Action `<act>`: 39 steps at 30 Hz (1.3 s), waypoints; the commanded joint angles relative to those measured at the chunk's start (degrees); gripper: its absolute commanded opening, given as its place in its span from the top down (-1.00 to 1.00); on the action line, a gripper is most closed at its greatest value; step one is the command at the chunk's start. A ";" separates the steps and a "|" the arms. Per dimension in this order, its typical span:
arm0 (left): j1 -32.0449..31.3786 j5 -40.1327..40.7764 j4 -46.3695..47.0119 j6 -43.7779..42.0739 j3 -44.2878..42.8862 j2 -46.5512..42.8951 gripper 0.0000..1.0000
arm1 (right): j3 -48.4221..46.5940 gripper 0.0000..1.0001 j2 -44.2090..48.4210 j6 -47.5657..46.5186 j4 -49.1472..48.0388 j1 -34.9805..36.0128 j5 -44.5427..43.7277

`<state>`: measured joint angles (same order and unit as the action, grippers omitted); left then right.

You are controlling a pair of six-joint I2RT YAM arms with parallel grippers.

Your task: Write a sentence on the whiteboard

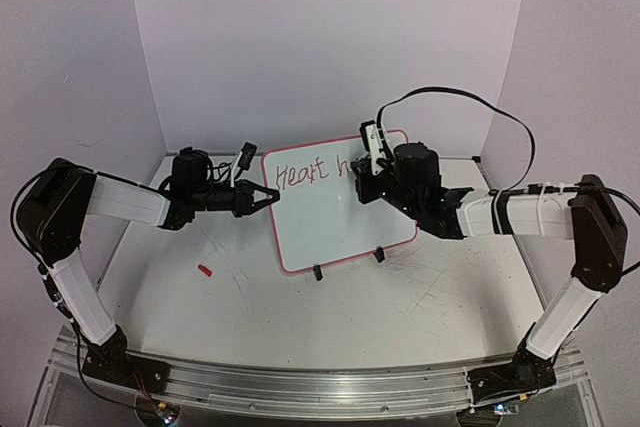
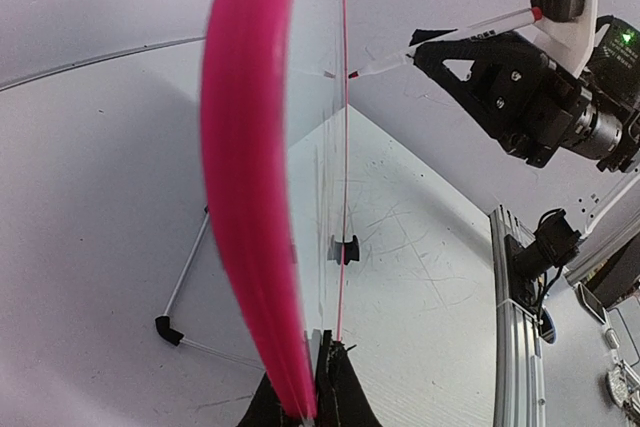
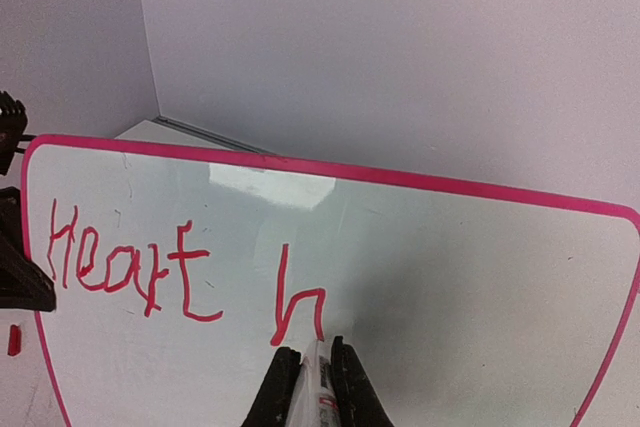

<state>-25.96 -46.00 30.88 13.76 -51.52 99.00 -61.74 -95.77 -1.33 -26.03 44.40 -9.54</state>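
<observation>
Right wrist view has the right fingers (image 3: 352,387) clamped around a marker (image 3: 316,387), its tip at the foot of a red "h" (image 3: 298,297) that follows the word "Heart" (image 3: 130,272) on the whiteboard (image 3: 470,277). The step in hand looks to be the second word of the sentence. The next stroke should start just right of the "h", on the same baseline, with light, even pressure and the marker lifted between letters rather than dragged. Plenty of blank board remains to the right. The board stands on its black clip feet (image 1: 317,272) on the desk (image 1: 250,317) and could tip or swing if pushed hard, so the bracing matters. The left fingers (image 2: 345,397) are closed on the pink rim at the board's left edge, which runs up between them in the left wrist view. The right fingers sit in front of the writing face, by its upper part. The marker tip is touching the surface or just off it; I cannot tell which.
</observation>
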 commanded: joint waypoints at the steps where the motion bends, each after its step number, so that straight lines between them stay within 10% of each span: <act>1: 0.62 9.00 -2.86 -7.95 -1.39 0.62 1.00 | -0.49 1.00 4.65 0.89 -1.83 -1.01 2.50; 39: 0.62 8.90 -3.34 -8.36 -1.60 0.07 1.00 | -1.20 1.00 -0.23 0.88 -1.77 -1.66 0.91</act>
<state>-25.96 -46.15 29.77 13.42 -52.12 99.00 -63.98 -96.88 -1.36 -26.51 42.78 -8.22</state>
